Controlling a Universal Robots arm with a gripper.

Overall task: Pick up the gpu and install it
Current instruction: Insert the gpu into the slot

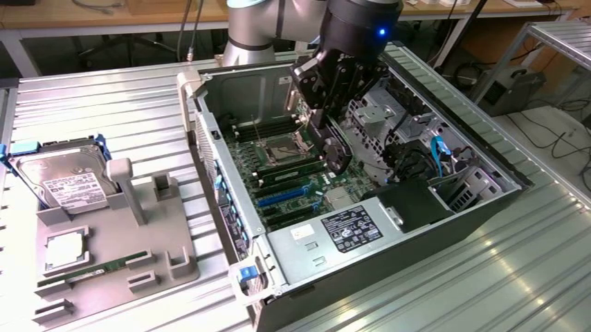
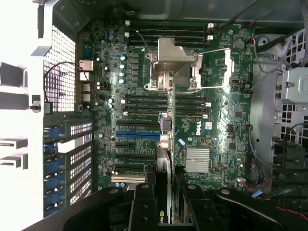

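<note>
I see the gripper (image 2: 165, 197) partly closed, its jaws clamped on both faces of the gpu (image 2: 163, 161). The card hangs edge-down over the motherboard (image 2: 226, 120) slots, inside the open computer case (image 1: 207, 117).

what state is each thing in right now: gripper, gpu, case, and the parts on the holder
gripper: shut on the gpu
gpu: held on edge over the motherboard, unclear if seated
computer case: on its side, side panel off
hard drive: resting in the gray holder
memory stick: standing on edge in the gray holder
</note>
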